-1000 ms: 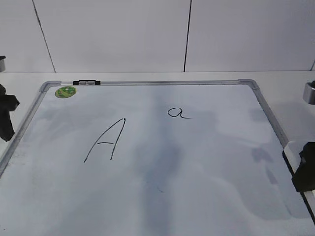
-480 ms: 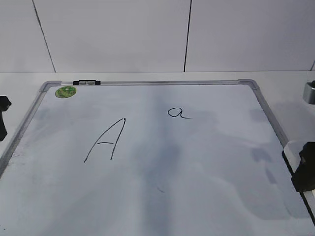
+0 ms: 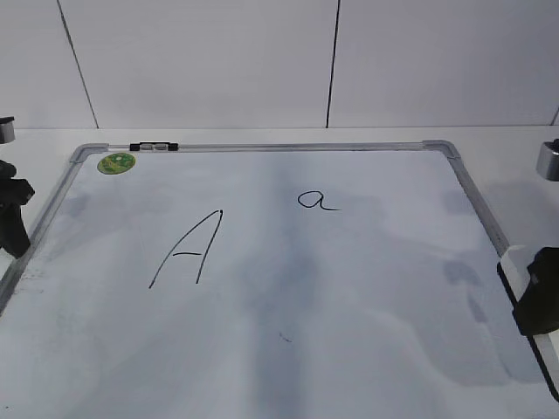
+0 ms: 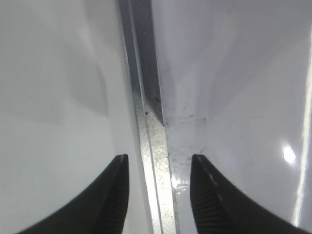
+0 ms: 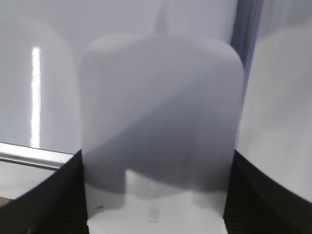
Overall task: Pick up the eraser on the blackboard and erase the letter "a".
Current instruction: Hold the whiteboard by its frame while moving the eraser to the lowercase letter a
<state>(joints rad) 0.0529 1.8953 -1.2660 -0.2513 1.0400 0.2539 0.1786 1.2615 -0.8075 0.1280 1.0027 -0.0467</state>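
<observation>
My right gripper (image 5: 156,195) has the eraser (image 5: 161,122) between its fingers (image 5: 53,200), one dark ribbed finger pressed to each long side of the white block. In the exterior view the eraser (image 3: 527,266) sits at the right edge of the board (image 3: 288,340), over the frame there, with my right gripper (image 3: 540,301) on top of it. From the right wrist the block fills most of the picture, its rounded corners pointing away from me, and a strip of the grey frame (image 5: 246,53) runs past its far right corner.

My left gripper (image 4: 158,195) is spread apart and holds nothing. Its two fingers (image 4: 105,200) straddle the left frame rail (image 4: 151,146), one on the worktop (image 4: 53,97) side and one over the board surface (image 4: 234,87). I cannot tell whether they touch anything. In the exterior view that gripper (image 3: 13,218) shows as a dark shape just outside the board's left edge.

The "a" (image 3: 316,202) is written in thin black line on the upper middle of the board, well apart from the eraser and to its far left. A big "A" (image 3: 188,249) stands left of it and lower. A round green magnet (image 3: 116,162) sits in the top left corner, just beside a small black clip (image 3: 154,147) on the top rail.
</observation>
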